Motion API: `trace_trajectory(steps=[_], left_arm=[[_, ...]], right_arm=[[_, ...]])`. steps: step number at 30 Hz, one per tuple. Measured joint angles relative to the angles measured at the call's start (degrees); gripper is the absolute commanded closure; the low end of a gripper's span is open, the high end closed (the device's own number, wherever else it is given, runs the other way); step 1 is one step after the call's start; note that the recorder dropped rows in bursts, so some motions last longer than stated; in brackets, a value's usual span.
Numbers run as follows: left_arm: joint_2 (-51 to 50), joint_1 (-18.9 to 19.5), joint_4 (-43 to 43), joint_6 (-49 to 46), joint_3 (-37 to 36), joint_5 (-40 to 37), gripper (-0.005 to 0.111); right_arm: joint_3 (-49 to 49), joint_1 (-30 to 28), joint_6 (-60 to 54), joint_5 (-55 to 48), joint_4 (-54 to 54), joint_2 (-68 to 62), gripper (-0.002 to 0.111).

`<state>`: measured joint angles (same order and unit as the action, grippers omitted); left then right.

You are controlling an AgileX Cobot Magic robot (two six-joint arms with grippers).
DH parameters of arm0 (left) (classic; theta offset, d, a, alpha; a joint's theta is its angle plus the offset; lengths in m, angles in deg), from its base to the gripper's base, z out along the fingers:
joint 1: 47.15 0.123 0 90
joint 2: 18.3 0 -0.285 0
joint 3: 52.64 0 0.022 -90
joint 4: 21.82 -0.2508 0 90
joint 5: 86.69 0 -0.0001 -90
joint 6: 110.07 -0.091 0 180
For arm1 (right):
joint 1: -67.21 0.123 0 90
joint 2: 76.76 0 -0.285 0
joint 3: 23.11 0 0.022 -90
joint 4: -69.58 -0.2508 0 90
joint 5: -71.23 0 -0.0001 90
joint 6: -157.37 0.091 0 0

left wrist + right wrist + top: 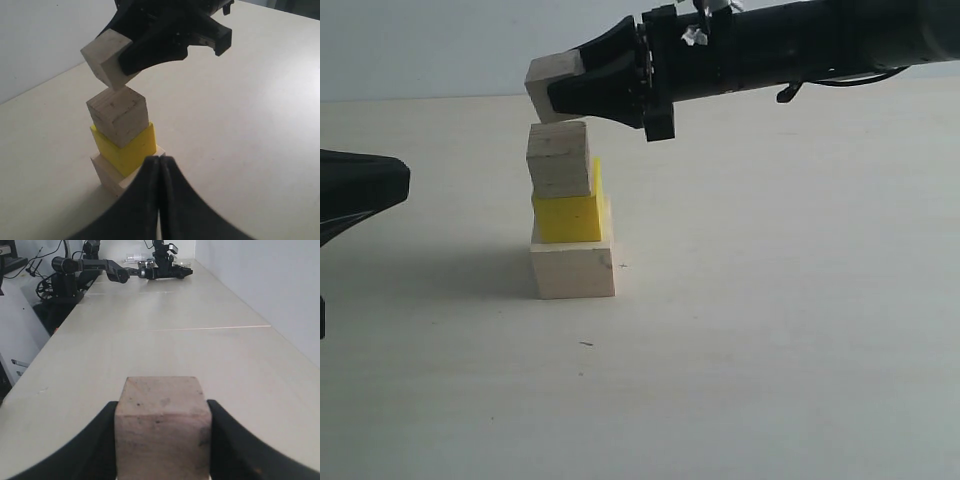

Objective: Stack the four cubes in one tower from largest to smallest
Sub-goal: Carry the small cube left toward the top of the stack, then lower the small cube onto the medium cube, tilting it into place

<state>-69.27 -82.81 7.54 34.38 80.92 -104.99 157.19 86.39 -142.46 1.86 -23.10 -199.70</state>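
A pale cream table [770, 350] meets a plain white wall [420, 50] — a thin seam [210, 328] crosses the tabletop.

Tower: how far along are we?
Done: large pale cube on the table, yellow cube on it, medium pale cube on top of that. In hand: the right gripper holds the small cube, tilted, just over the medium one; whether they touch is unclear. Remaining: level it, seat it, release. The left gripper is shut and holds nothing.

A robotics lab: long pale tabletop [175, 315] beside a plain white wall [260, 275], other black robot arms [95, 265] and cables [42, 262] at its far end.
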Motion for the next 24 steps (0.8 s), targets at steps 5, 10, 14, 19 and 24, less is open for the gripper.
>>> trace_trajectory(steps=[5,10,14,19,24], left_arm=[[0.0,0.0,-0.5,0.0,0.0,0.0,0.107],[0.0,0.0,-1.5,0.0,0.0,0.0,0.107],[0.0,0.0,-2.0,0.0,0.0,0.2,0.107],[0.0,0.0,-2.0,0.0,0.0,0.3,0.107],[0.0,0.0,-2.0,0.0,0.0,0.3,0.107]], right_arm=[[0.0,0.6,0.0,0.0,0.0,0.0,0.108],[0.0,1.0,0.0,0.0,0.0,0.0,0.108],[0.0,1.0,-0.1,0.0,0.0,0.0,0.108],[0.0,1.0,-0.1,0.0,-0.4,-1.0,0.108],[0.0,1.0,-0.1,0.0,-0.5,-1.5,0.108]])
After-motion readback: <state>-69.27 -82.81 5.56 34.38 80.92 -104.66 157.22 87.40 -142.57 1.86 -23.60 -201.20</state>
